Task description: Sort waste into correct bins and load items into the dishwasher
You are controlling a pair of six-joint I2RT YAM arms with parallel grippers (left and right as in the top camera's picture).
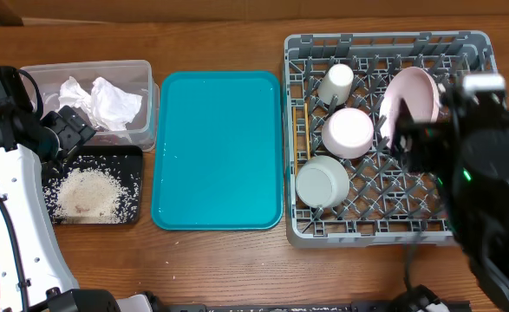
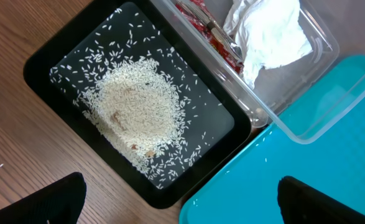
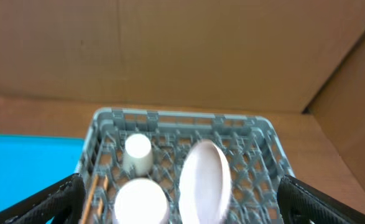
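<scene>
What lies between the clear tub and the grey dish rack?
Only the teal tray lies between them, clearest in the overhead view.

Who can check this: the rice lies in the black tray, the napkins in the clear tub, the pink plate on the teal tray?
The pink plate stands on edge in the grey rack, not on the teal tray, as the overhead view shows. Rice in the black tray and napkins in the clear tub are right.

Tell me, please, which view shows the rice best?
Left wrist: the rice is close up, heaped in the black tray, single grains distinct. Overhead shows only a small pale patch; right wrist shows none.
</scene>
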